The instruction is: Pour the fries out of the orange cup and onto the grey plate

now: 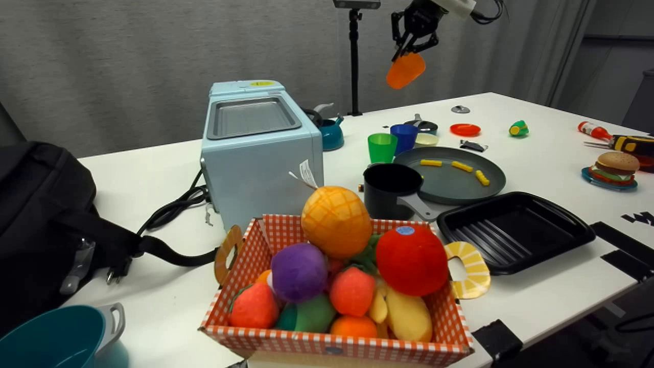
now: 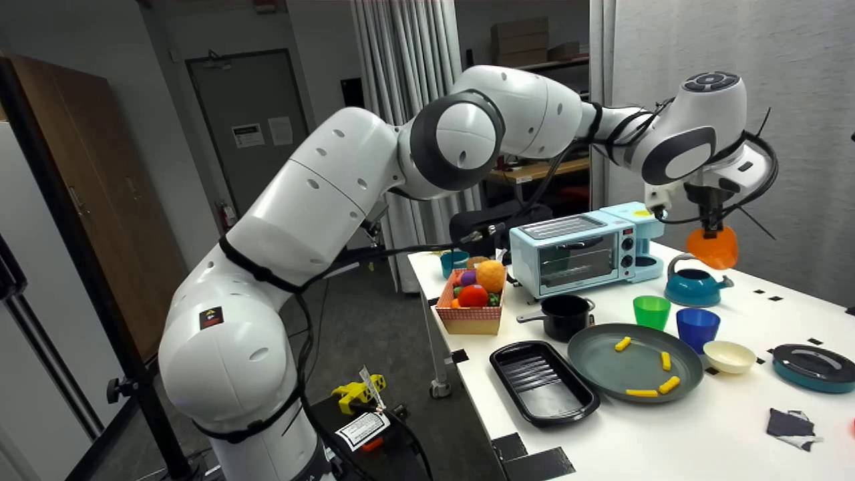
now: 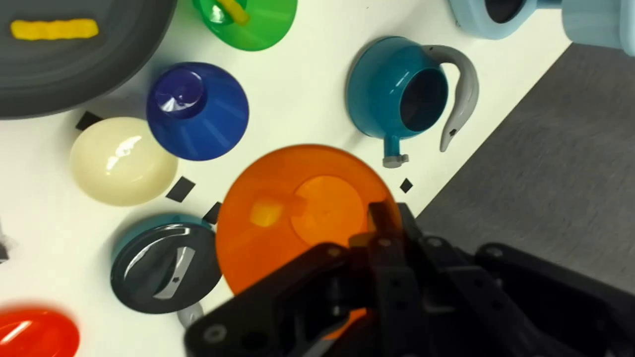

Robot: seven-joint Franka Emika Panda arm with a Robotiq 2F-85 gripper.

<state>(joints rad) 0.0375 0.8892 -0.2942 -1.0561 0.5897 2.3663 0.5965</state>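
The orange cup (image 1: 406,70) hangs well above the table, tilted, in both exterior views. My gripper (image 3: 394,213) is shut on its rim, one finger inside the wall and one outside. In the wrist view the inside of the orange cup (image 3: 327,208) shows its round base and a pale yellow patch; I cannot tell what that patch is. Several fries (image 2: 666,361) lie spread over the grey plate (image 2: 634,367), which sits on the table away from the cup. One of these fries (image 3: 54,29) shows in the wrist view.
Below the gripper stand a blue cup (image 3: 198,111), a cream bowl (image 3: 124,161), a teal kettle (image 3: 387,89) and a lidded pan (image 3: 163,267). A green cup (image 3: 248,34) holds a yellow stick. A black pot (image 2: 566,317) and ridged tray (image 2: 544,384) flank the plate; the toaster oven (image 2: 581,254) stands behind.
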